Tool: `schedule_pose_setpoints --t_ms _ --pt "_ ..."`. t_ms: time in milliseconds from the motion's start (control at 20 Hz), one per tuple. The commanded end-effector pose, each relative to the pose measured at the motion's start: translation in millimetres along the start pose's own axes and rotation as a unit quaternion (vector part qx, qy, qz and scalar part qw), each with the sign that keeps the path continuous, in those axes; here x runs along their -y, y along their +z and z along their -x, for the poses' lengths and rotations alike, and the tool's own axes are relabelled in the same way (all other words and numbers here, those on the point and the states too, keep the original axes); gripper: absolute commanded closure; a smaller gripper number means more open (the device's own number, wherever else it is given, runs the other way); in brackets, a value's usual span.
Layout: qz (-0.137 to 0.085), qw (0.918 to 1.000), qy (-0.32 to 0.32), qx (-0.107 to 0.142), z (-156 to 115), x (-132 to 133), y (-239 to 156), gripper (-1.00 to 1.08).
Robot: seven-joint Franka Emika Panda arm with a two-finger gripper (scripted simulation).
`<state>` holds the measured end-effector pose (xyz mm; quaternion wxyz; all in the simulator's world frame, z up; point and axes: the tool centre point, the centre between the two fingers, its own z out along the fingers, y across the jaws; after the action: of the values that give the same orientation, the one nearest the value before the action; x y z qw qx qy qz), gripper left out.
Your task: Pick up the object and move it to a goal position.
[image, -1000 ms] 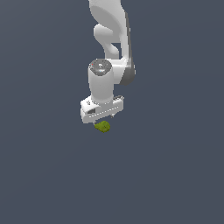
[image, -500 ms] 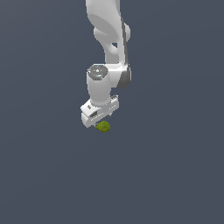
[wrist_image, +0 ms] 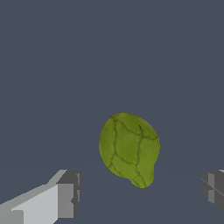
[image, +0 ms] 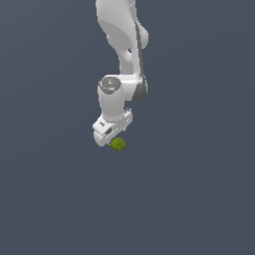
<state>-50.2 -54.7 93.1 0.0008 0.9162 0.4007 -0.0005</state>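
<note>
In the exterior view, the white arm point(image: 121, 45) comes down from the top edge of the picture and ends in the end effector point(image: 112, 135), a pale block tilted so that its lower end points toward the exterior view's left. The object point(image: 118, 144), a tiny yellow-green lump far narrower than that block, shows just under it, peeking out at its lower edge toward the exterior view's right. The fingertips themselves are hidden here. All around is a flat, uniform dark slate-grey ground point(image: 199, 189) with no edge, seam, wall or horizon visible; whether it is a bench top or a floor cannot be told.

In the wrist view, the object point(wrist_image: 129, 148) fills the middle: a lumpy green-yellow blob with dark crack-like lines over its skin, narrowing to a blunt tip at one end. Two grey fingers point(wrist_image: 65, 194) stand well apart on either side of it, each with clear grey ground between it and the blob, so the end effector point(wrist_image: 140, 188) is spread wide and pinching nothing. The same plain slate-grey surface point(wrist_image: 109, 52) lies behind, featureless.
</note>
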Motion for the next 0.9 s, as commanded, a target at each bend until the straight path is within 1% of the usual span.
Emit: schedule_pose_setpoints --t_ms 0,400,850 --pt "0.0 1.0 -0.008 -0.001 1 1 2 -0.92" --pt "0.0 1.0 -0.01 -0.001 1 1 7 -0.92" --pt "-0.001 0.9999 -0.011 -0.001 2 2 45 -0.92"
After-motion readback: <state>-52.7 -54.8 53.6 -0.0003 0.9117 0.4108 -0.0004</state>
